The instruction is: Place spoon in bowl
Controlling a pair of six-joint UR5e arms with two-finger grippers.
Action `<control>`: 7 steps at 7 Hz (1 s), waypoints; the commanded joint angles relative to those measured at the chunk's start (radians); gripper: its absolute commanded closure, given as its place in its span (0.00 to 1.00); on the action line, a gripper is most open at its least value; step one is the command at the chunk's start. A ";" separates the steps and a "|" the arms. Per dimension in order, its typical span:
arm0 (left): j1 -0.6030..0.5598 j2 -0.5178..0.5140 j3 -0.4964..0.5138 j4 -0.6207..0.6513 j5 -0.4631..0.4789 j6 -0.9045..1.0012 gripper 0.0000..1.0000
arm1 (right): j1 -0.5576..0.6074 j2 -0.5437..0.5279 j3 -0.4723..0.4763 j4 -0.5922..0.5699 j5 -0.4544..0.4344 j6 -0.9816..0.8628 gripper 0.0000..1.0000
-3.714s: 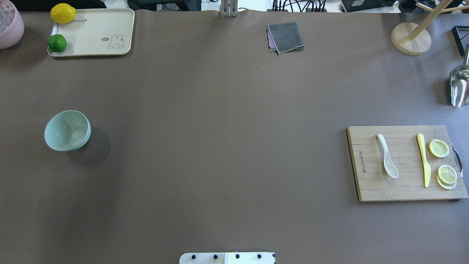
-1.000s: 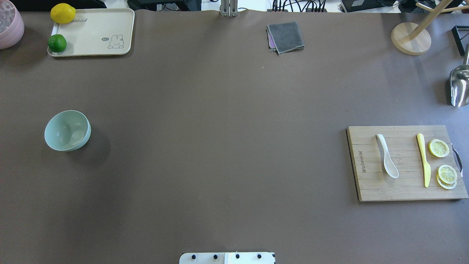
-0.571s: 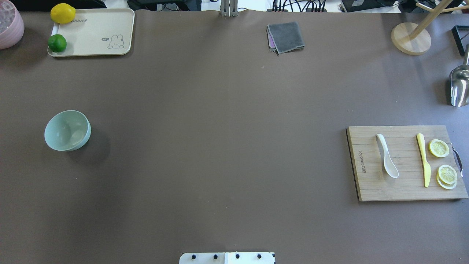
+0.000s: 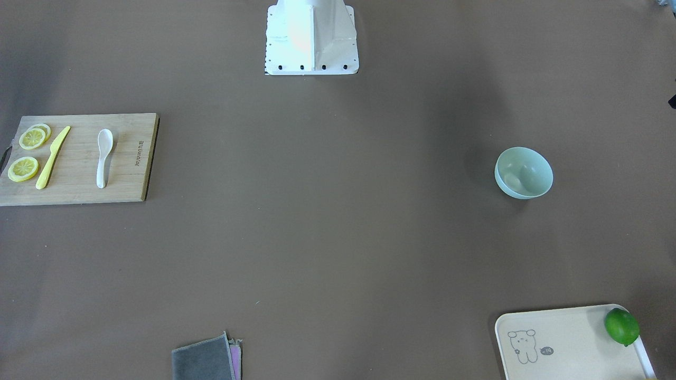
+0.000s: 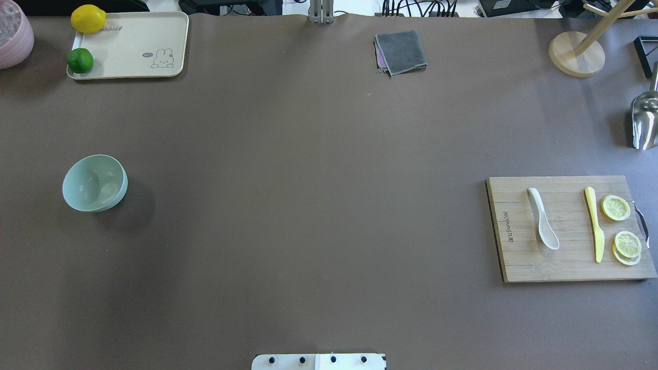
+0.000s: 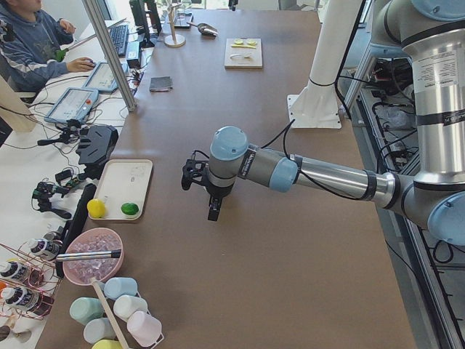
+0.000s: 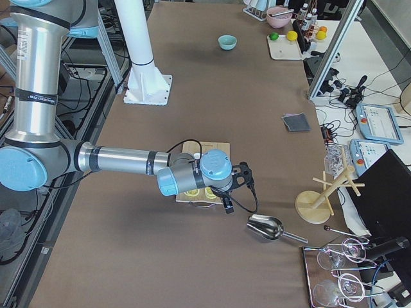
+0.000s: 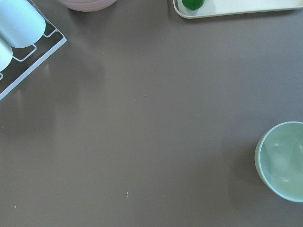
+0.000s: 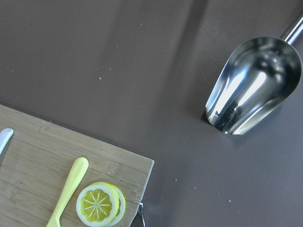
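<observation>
The left arm and right arm are silver-grey tubes with pale blue joint caps and black wrist cables. The left gripper and right gripper are black; the white base plate shows a row of dark screws.

Yellow knife and lemon slices on the cutting board (grey cloth well apart)

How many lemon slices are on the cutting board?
3, on the cutting board right of the yellow knife: a lone slice farther from the robot, an overlapping pair nearer it. Others could hide beneath.
</observation>
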 commanded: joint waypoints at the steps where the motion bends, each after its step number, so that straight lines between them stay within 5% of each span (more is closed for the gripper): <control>1: 0.216 -0.040 0.087 -0.252 0.097 -0.287 0.03 | -0.020 0.003 0.006 0.015 0.005 0.007 0.00; 3: 0.351 -0.114 0.149 -0.272 0.186 -0.386 0.02 | -0.039 0.008 0.012 0.015 0.005 0.007 0.00; 7: 0.468 -0.199 0.262 -0.273 0.190 -0.442 0.12 | -0.039 0.003 0.010 0.015 0.011 0.021 0.00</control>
